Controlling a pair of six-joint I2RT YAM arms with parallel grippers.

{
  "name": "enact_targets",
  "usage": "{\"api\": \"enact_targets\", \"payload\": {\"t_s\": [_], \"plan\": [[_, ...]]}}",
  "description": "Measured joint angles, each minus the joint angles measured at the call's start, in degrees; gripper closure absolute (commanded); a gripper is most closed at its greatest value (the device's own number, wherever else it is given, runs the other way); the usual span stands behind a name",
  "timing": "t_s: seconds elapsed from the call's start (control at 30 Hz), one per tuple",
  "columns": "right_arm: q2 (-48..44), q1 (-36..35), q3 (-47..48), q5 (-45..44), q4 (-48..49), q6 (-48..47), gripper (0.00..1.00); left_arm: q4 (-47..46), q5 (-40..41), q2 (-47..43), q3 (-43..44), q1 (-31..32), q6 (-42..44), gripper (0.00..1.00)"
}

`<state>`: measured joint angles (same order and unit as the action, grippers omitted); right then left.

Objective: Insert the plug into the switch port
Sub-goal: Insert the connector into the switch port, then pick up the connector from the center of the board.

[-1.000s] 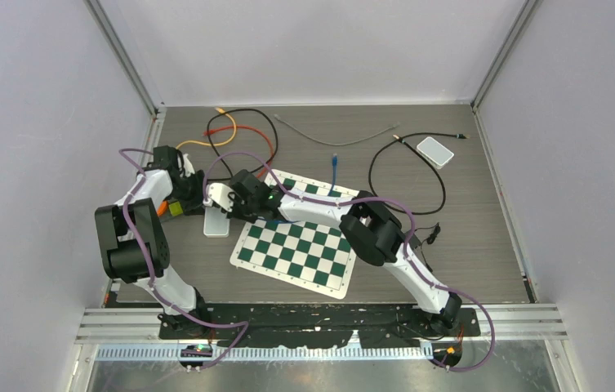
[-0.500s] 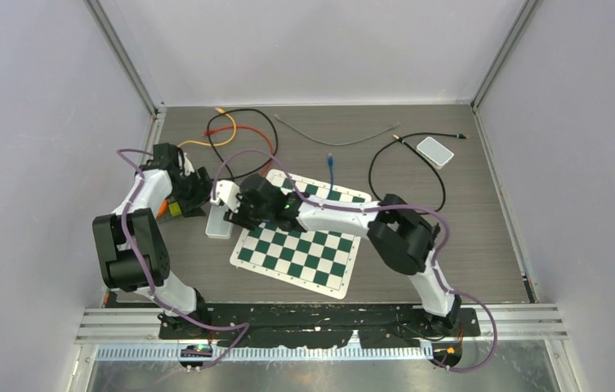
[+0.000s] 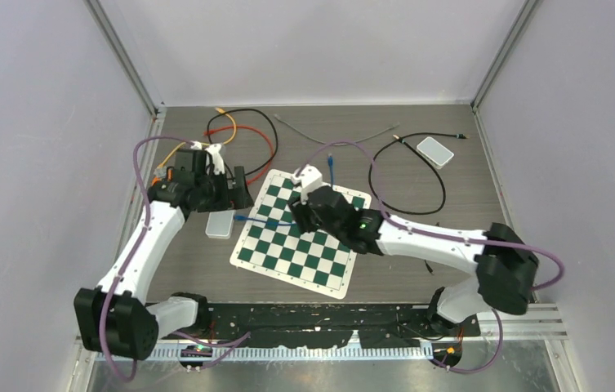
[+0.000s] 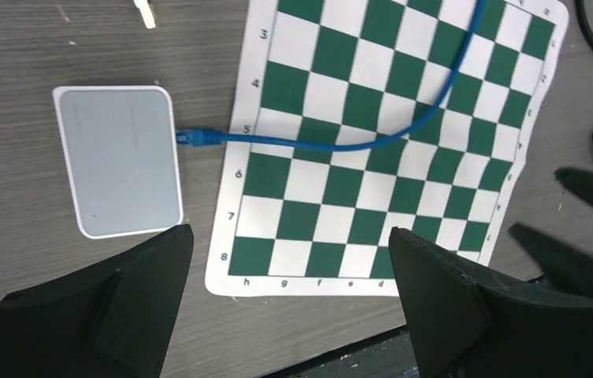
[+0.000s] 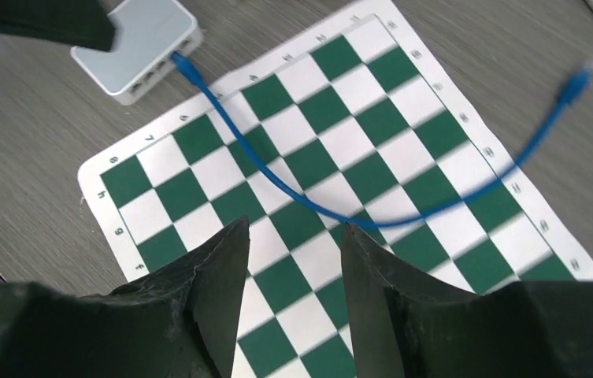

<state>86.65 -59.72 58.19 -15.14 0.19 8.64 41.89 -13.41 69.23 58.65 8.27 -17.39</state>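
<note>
The white switch (image 3: 219, 224) lies flat on the table beside the chessboard's left edge, and shows too in the left wrist view (image 4: 120, 161) and the right wrist view (image 5: 139, 47). The blue plug (image 4: 197, 137) sits in a port on the switch's side (image 5: 187, 67). Its blue cable (image 4: 403, 134) curves across the board to a free end (image 5: 576, 79). My left gripper (image 4: 290, 231) hangs open above the switch and the board's corner, holding nothing (image 3: 237, 189). My right gripper (image 5: 294, 226) is open over the board, clear of the cable (image 3: 294, 219).
The green-and-white chessboard mat (image 3: 304, 253) covers the middle of the table. Black, red, orange and grey cables (image 3: 242, 131) lie at the back. A small white box (image 3: 435, 150) rests at the back right. The right arm's fingers (image 4: 592, 189) show in the left wrist view.
Both grippers opened and drew back from the switch: the left one lifted away, the right one pulled off to the right. The plug stays in the switch.
</note>
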Motion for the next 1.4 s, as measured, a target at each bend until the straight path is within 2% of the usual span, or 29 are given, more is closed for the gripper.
{"api": "enact_targets", "payload": {"t_s": [0.17,0.27,0.4,0.57,0.67,0.93,1.13,1.4], "plan": [[-9.6,5.4,-6.5,-1.3,-4.2,6.0,0.47,-0.3,-2.5,-7.9,-4.4,2.5,0.2,0.0],[-11.8,14.1,-7.1,1.1,-7.1,7.5,0.47,0.0,-1.6,-12.1,-6.9,2.8,0.1,0.0],[-11.9,22.8,-6.9,-0.5,-11.8,7.3,0.48,0.6,2.4,-15.5,-7.4,2.8,-0.6,0.0],[-5.8,31.8,0.4,-5.3,-20.1,4.4,0.49,0.1,3.3,-22.8,-12.6,3.1,-2.3,0.02],[-1.1,36.8,5.6,-6.9,-23.4,3.1,0.51,-0.1,2.9,-23.8,-12.9,4.8,-2.2,0.02],[9.5,54.2,15.1,-0.6,-31.3,0.7,0.5,-0.3,2.8,-23.1,-12.9,9.4,-1.6,0.02],[21.0,55.2,30.5,2.8,-33.9,-0.4,0.49,-0.3,2.7,-23.1,-12.9,11.3,-1.4,0.03],[30.2,54.6,38.9,6.8,-29.5,12.9,0.48,-0.3,3.0,-23.1,-12.9,11.5,-1.4,0.03]]}}
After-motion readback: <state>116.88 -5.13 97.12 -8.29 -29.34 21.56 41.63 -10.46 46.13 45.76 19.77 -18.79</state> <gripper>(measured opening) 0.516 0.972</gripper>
